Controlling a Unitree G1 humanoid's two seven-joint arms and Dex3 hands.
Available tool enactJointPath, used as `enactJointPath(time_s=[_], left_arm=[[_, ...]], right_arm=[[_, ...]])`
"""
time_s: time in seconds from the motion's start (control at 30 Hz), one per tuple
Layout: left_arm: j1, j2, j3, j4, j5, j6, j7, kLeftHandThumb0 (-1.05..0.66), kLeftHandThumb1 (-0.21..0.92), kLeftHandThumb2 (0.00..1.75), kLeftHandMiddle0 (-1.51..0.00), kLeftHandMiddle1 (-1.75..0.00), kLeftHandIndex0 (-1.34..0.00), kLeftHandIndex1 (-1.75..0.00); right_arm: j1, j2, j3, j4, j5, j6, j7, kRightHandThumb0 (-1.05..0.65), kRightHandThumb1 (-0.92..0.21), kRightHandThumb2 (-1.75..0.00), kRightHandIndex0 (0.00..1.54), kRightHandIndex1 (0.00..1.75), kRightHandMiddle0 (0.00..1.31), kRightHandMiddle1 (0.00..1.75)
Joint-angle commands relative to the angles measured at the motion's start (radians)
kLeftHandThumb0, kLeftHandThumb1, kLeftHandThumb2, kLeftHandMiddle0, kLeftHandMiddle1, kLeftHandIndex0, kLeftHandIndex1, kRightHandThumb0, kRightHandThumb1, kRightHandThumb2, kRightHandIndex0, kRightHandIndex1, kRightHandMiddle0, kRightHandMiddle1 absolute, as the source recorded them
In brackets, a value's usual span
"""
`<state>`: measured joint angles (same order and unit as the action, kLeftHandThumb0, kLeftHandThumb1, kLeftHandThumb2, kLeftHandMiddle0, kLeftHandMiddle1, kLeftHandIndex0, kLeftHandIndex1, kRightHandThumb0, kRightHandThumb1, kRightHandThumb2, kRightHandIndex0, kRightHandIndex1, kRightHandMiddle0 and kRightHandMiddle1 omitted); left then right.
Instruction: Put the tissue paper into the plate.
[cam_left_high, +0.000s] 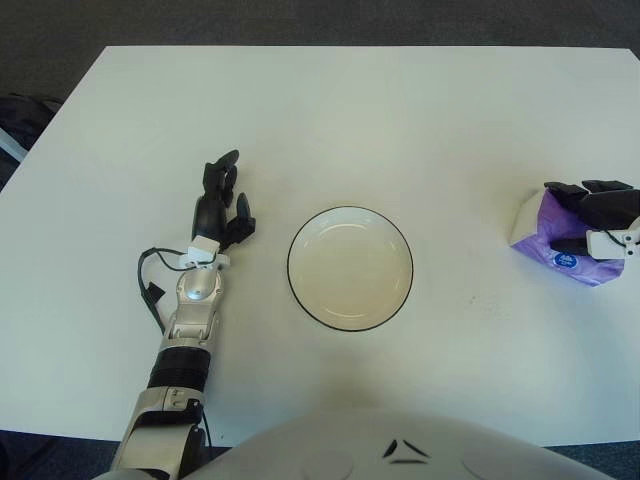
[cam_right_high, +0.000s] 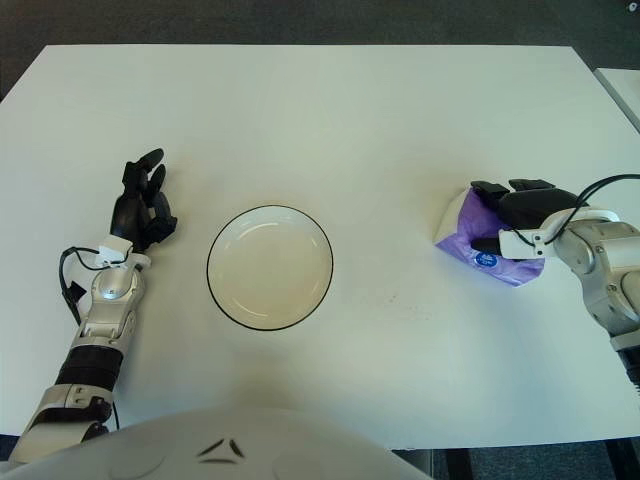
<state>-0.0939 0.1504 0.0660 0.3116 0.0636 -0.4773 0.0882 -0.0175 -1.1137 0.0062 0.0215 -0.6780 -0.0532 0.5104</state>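
Note:
A purple and white tissue pack (cam_right_high: 460, 226) lies on the white table (cam_left_high: 330, 110) at the far right. My right hand (cam_right_high: 490, 214) is closed on it, with fingers over its top and the thumb against its near side. The round white plate (cam_left_high: 350, 209) with a dark rim sits empty at the table's middle, well left of the pack. My left hand (cam_left_high: 222, 198) rests on the table left of the plate, fingers relaxed and holding nothing.
A black cable (cam_left_high: 150, 285) loops beside my left wrist. The table's right edge is well to the right of the tissue pack. Dark floor surrounds the table.

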Motion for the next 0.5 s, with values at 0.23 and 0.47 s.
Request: enactJointPath(time_s=[0.23,0.47], left_arm=[[0.102,-0.018,-0.007,0.088,0.013,0.027,-0.002,-0.66,0.92,0.93,-0.32,-0.04,0.00,-0.80],[0.104,-0.014,-0.006,0.086,0.033,0.032,0.016,-0.66,0.92,0.93,-0.31,-0.03,0.00,-0.80]], right_arm=[[-0.021,0.080,0.119,0.133,-0.048,-0.019,-0.069,-1.01,-0.92,-0.38,0.30,0.54,0.04,1.08],[0.000,0.151,0.090,0.080,-0.056,0.058,-0.204,-0.73,-0.66,-0.46,0.53,1.25,0.43,1.70]])
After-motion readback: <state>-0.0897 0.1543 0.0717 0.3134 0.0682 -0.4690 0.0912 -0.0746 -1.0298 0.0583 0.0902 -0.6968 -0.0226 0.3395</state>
